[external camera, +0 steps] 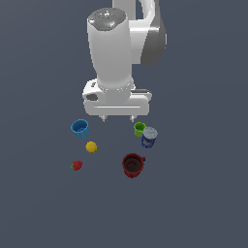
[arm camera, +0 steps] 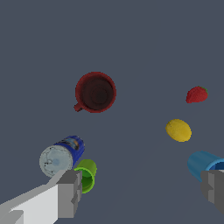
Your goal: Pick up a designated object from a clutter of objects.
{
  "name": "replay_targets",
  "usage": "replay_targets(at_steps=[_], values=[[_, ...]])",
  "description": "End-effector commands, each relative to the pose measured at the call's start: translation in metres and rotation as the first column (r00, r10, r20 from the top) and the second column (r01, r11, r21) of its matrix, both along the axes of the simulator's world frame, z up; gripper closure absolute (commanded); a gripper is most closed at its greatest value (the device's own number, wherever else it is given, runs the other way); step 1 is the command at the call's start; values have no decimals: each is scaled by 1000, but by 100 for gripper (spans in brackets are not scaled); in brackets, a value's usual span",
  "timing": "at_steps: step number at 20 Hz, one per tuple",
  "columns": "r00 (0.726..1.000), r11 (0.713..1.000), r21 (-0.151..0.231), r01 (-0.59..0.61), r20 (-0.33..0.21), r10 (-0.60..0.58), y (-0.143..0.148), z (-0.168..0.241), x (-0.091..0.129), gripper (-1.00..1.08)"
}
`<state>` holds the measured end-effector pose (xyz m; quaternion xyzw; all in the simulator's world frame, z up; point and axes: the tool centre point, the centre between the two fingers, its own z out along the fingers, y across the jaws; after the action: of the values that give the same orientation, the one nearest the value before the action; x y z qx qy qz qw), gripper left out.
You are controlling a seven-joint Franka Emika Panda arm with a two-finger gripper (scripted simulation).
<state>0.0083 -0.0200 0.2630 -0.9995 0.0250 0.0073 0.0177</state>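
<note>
The small yellow lemon-like ball [external camera: 91, 147] lies on the grey floor between the blue cup [external camera: 80, 128] and the red strawberry [external camera: 76, 165]. In the wrist view the ball [arm camera: 178, 130] sits between the strawberry [arm camera: 197, 94] and the blue cup [arm camera: 204, 164]. My gripper [external camera: 117, 117] hangs open and empty above the floor, behind the clutter, between the blue cup and the green cup [external camera: 139, 128]. Its fingers [arm camera: 70, 192] show spread wide in the wrist view. The ball is apart from the gripper, toward the exterior view's left and nearer the front.
A blue-and-white can [external camera: 149, 137] stands beside the green cup, also in the wrist view [arm camera: 61, 155] next to the green cup [arm camera: 86, 175]. A dark red mug [external camera: 132, 165] stands in front, also in the wrist view [arm camera: 95, 92].
</note>
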Motion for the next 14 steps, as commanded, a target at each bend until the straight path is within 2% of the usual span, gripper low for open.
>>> replay_targets(at_steps=[1, 8, 14], values=[[1000, 1000, -2, 0, 1, 0, -13, -16, 3, -92], [1000, 1000, -12, -2, 8, 2, -65, -81, 8, -92], [1000, 1000, -24, -6, 12, 6, -110, -136, 1, -92]])
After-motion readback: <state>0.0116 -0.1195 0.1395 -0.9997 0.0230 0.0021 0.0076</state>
